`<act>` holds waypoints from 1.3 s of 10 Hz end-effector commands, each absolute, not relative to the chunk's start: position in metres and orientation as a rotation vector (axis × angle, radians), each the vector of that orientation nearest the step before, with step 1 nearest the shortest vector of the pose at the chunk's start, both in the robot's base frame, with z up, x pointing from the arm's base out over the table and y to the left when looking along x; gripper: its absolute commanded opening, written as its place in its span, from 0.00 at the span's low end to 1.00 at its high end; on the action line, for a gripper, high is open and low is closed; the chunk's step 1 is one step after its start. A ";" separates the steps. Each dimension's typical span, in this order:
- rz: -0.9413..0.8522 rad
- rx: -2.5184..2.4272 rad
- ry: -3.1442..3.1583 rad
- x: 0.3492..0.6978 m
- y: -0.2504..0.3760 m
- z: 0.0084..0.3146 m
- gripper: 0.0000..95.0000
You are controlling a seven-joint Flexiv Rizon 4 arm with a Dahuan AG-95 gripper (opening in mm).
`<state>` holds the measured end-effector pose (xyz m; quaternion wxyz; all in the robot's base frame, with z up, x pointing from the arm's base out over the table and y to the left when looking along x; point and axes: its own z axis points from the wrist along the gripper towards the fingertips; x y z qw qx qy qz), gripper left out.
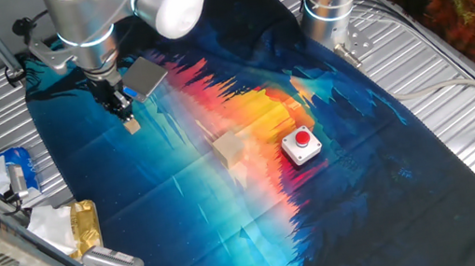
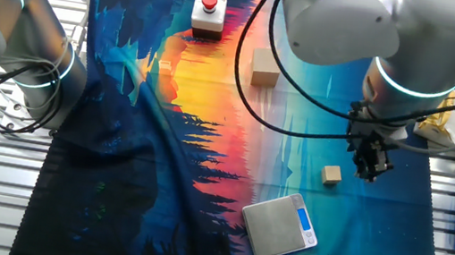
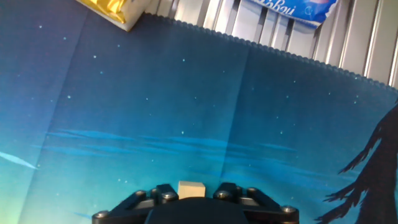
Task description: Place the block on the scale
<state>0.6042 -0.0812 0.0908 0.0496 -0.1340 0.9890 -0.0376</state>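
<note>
The block [image 1: 132, 125] is a tiny tan cube lying on the blue part of the cloth; it also shows in the other fixed view [image 2: 332, 173]. My gripper [image 1: 119, 102] hovers just above and slightly beside it, apart from it [image 2: 371, 167]. In the hand view the block [image 3: 191, 189] sits at the bottom edge between the two dark finger bases, which stand apart; the gripper looks open and empty. The scale [image 2: 278, 227], flat with a grey top and a blue part at one edge, lies close by on the cloth [image 1: 147, 75].
A larger pale wooden block [image 1: 229, 146] and a white box with a red button [image 1: 301, 144] sit mid-cloth. A yellow packet [image 1: 86, 225] and a blue-white tissue pack [image 1: 13, 172] lie off the cloth's edge. A second arm's base [image 1: 332, 6] stands at the back.
</note>
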 end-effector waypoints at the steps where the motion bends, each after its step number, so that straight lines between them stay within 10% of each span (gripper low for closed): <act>1: -0.110 -0.383 3.024 0.603 -0.081 0.091 0.40; 13: -0.117 -0.404 3.028 0.600 -0.081 0.090 0.40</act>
